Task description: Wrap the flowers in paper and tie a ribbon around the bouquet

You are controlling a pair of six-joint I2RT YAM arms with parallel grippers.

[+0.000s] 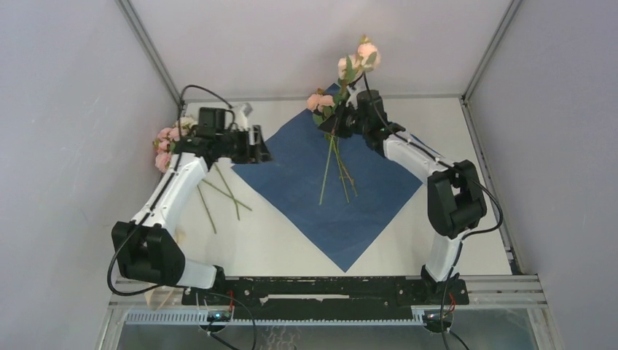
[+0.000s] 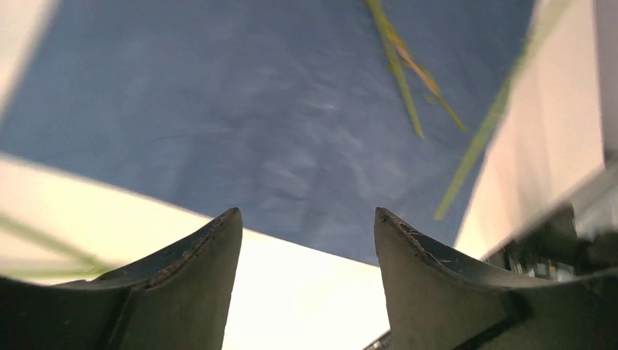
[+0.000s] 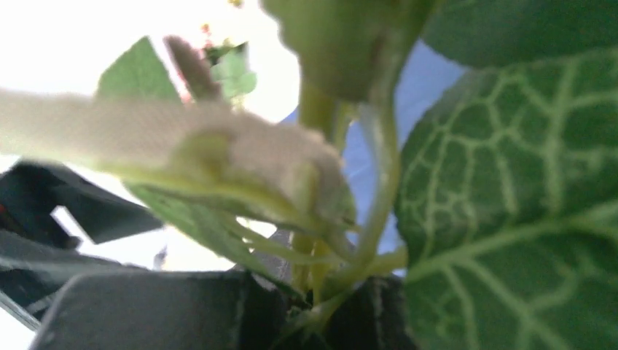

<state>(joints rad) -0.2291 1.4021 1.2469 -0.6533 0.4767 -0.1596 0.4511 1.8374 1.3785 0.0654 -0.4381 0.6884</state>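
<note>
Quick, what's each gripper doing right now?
The left gripper is open, holding nothing.
The right gripper is shut on the flowers, at the stems.

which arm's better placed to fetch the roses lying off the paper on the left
Left. The left gripper is open and empty at the left corner of the paper, beside those roses; the right gripper is clamped on a raised flower bunch.

R wrist: flowers (image 3: 510,219) blurred, too close. Top: L arm (image 1: 175,186) hides part of loose roses (image 1: 167,135).
</note>
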